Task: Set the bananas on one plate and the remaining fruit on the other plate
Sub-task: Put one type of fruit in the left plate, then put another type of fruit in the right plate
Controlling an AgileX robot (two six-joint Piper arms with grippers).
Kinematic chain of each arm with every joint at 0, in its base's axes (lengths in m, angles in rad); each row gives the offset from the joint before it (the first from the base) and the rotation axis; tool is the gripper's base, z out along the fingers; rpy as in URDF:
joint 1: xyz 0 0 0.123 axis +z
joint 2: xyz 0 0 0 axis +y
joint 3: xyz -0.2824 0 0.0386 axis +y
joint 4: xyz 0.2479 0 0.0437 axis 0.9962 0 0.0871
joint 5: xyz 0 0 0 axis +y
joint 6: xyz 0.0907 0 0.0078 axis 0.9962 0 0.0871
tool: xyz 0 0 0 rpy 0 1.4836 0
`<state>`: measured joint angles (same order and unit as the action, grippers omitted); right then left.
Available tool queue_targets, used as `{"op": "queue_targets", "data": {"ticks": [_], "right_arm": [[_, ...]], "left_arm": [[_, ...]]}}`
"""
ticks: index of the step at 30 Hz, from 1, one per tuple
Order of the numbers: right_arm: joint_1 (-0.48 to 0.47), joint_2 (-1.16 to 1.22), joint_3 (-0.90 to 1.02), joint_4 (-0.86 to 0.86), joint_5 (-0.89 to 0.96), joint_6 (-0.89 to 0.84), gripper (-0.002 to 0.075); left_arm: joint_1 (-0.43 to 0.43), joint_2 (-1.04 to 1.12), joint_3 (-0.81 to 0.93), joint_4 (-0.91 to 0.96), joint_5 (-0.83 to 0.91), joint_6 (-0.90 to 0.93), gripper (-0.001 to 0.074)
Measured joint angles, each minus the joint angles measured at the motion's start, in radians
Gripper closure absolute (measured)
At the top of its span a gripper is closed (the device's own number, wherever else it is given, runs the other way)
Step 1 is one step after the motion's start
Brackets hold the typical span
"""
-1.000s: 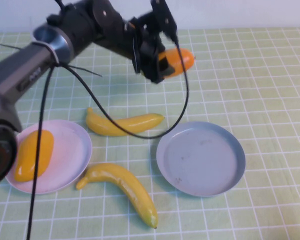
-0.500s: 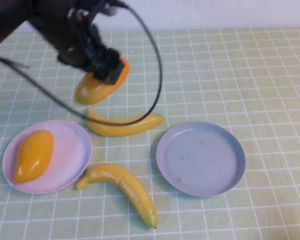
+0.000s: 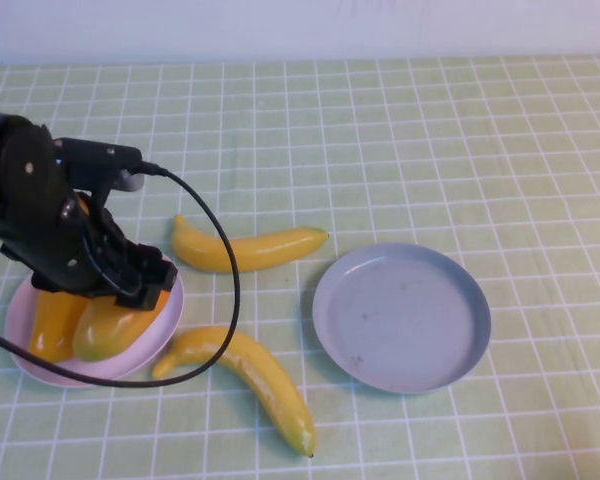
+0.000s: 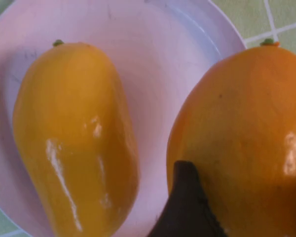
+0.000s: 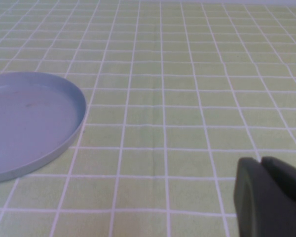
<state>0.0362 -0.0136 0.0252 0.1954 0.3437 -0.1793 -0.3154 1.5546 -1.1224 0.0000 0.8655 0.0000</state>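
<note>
Green-checked counter [image 3: 480,150]: left claw [image 3: 130,290], gripping the second mango [image 3: 115,322], has reached the pink plate [image 3: 165,315]; right claw [image 5: 269,197] idles, seemingly closed.

The left end effector [image 3: 130,290] covers much of the pink plate [image 3: 165,325] and both mangoes [image 3: 105,330] beneath it. The right end effector [image 5: 271,197] is cut off by the edge.

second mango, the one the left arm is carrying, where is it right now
In the high view it is at the table's left, over the pink plate, the second mango gripped by the left gripper beside the first mango.
</note>
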Motion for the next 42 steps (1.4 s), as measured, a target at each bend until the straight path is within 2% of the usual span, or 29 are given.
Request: {"op": "queue_targets", "data": {"ticks": [13, 15, 19, 22, 25, 27, 28, 32, 33, 36, 42], "right_arm": [[0.000, 0.000, 0.000, 0.000, 0.000, 0.000, 0.0741], [0.000, 0.000, 0.000, 0.000, 0.000, 0.000, 0.0741], [0.000, 0.000, 0.000, 0.000, 0.000, 0.000, 0.0741], [0.000, 0.000, 0.000, 0.000, 0.000, 0.000, 0.0741], [0.000, 0.000, 0.000, 0.000, 0.000, 0.000, 0.0741], [0.000, 0.000, 0.000, 0.000, 0.000, 0.000, 0.0741], [0.000, 0.000, 0.000, 0.000, 0.000, 0.000, 0.0741], [0.000, 0.000, 0.000, 0.000, 0.000, 0.000, 0.0741], [0.000, 0.000, 0.000, 0.000, 0.000, 0.000, 0.0741], [0.000, 0.000, 0.000, 0.000, 0.000, 0.000, 0.0741], [0.000, 0.000, 0.000, 0.000, 0.000, 0.000, 0.0742]], "left_arm": [[0.000, 0.082, 0.008, 0.037, -0.007, -0.024, 0.0295], [0.004, 0.082, 0.008, 0.040, -0.007, -0.024, 0.0260], [0.010, 0.082, 0.008, 0.048, -0.010, -0.026, 0.0121], [0.010, 0.071, 0.008, 0.048, -0.010, -0.027, 0.0084], [0.010, 0.010, 0.008, 0.048, -0.009, -0.030, 0.0086], [0.010, -0.054, 0.008, 0.048, -0.009, -0.034, 0.0136], [0.010, -0.097, 0.008, 0.046, -0.009, -0.035, 0.0190], [0.010, -0.285, 0.014, 0.048, 0.008, -0.038, 0.0540], [0.010, -0.334, 0.020, 0.050, 0.010, -0.036, 0.0607], [0.010, -0.469, 0.052, 0.053, 0.014, -0.029, 0.0695], [0.010, -0.728, 0.207, 0.068, -0.012, -0.020, 0.0729]]}}
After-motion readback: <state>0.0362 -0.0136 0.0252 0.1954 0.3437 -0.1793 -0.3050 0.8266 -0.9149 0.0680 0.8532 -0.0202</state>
